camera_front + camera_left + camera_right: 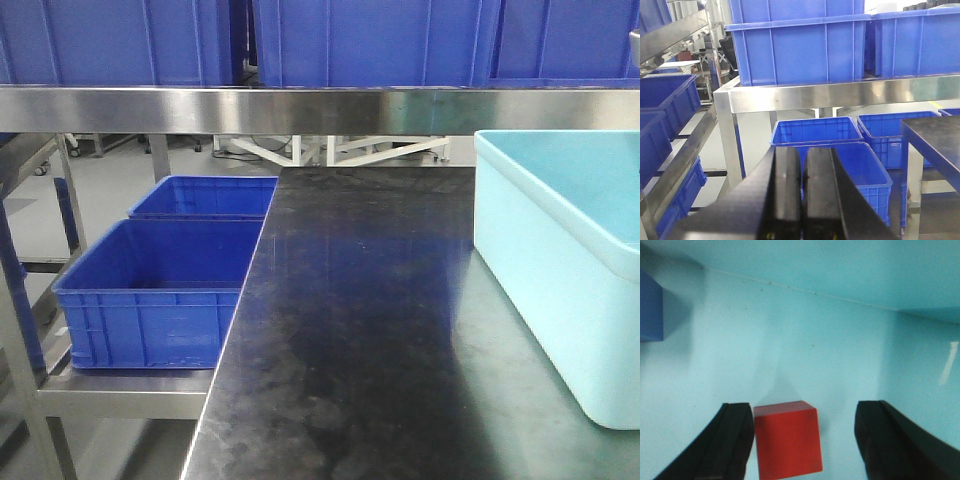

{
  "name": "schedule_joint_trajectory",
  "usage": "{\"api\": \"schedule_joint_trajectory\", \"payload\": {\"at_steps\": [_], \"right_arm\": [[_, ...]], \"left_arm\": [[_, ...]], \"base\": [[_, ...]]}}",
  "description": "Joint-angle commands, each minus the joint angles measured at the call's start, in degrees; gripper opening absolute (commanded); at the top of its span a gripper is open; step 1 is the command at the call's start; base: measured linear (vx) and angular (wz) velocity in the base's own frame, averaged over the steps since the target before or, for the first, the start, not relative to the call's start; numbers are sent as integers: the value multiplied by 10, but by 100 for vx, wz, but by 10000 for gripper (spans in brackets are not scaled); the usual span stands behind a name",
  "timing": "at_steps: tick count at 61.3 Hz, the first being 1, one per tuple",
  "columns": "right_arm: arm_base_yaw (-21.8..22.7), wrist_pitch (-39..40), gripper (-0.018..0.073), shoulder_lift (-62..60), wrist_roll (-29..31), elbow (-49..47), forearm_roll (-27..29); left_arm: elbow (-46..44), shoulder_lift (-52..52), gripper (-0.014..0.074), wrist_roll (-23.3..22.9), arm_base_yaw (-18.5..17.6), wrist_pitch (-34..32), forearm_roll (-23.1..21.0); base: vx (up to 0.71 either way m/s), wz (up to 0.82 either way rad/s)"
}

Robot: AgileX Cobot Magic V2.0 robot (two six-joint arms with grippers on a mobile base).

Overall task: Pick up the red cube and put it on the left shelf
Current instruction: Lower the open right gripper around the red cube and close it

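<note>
Red cube between spread right hand; left hand closed

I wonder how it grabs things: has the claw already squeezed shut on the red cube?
No, the right gripper is open: pale tub floor shows between the red cube and one jaw.

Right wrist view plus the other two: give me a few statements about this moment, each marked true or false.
1. The red cube lies between the open fingers of the right gripper. True.
2. The red cube is already on a shelf. False: it sits inside the pale turquoise tub.
3. The left gripper is shut with nothing in it. True.
4. A green block shares the tub with the cube. False: the other thing there is a blue block.
</note>
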State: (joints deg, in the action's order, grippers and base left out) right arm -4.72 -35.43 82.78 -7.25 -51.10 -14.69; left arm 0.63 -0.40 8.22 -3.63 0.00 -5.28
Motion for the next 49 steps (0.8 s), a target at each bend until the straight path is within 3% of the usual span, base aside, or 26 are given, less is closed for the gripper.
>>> {"api": "schedule_joint_trajectory", "payload": {"at_steps": [1, 49], "right_arm": [[0, 15, 540, -19, 4, -9, -14], [0, 30, 540, -15, 4, 8, -9]], "left_arm": [[13, 5, 106, 1, -2, -48, -3], [13, 5, 106, 1, -2, -48, -3]], "base": [[0, 0], [0, 0]]}}
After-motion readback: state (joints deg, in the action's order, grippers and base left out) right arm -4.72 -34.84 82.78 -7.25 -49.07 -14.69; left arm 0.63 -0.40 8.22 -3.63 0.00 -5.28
